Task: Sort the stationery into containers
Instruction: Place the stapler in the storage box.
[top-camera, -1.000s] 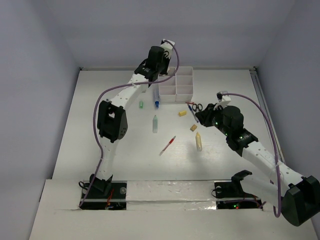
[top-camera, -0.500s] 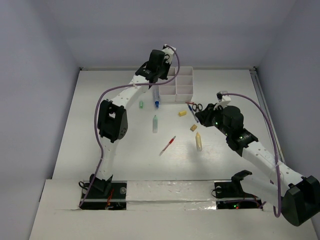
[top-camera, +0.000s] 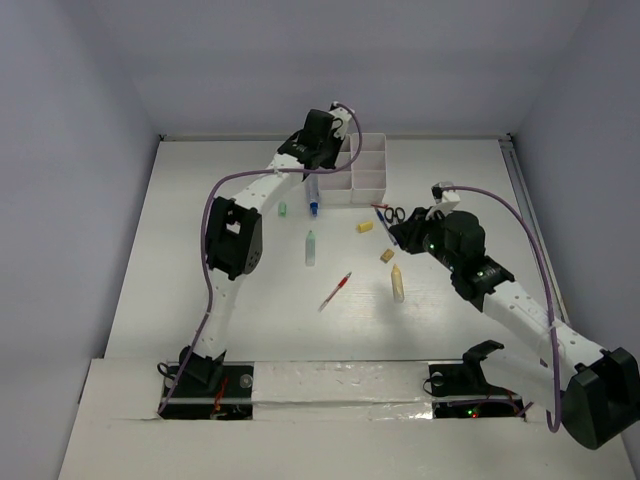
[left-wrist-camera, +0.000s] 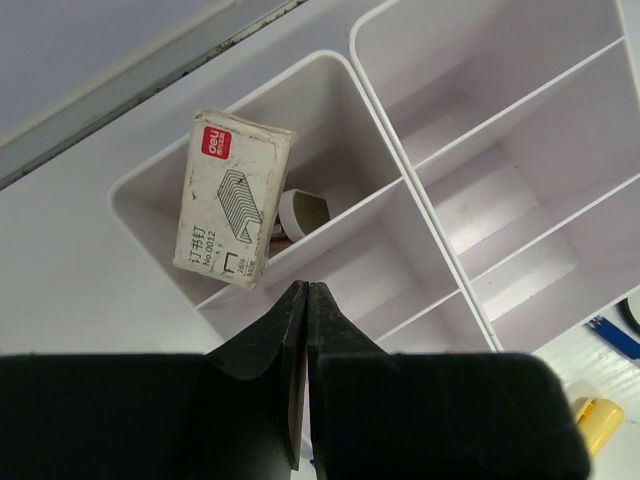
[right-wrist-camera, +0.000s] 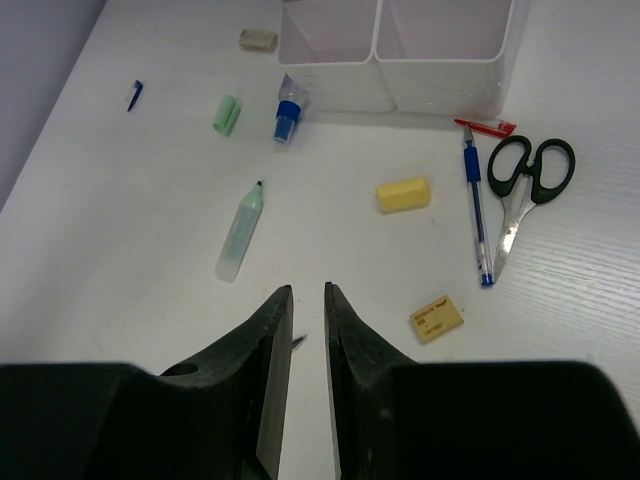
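Left gripper (left-wrist-camera: 306, 298) hung shut and empty over the tray (left-wrist-camera: 440, 110), a staple box (left-wrist-camera: 233, 210) lying in its upper-left compartment (probably sorted there). Right gripper (right-wrist-camera: 308, 300), slightly parted and empty, faced the blue pen (right-wrist-camera: 476, 215) at right.

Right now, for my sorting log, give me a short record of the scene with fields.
left gripper: shut, empty, over tray
right gripper: slightly open, empty, over table
in tray: staple box
on table: scissors, blue pen, yellow eraser, green marker, red pen
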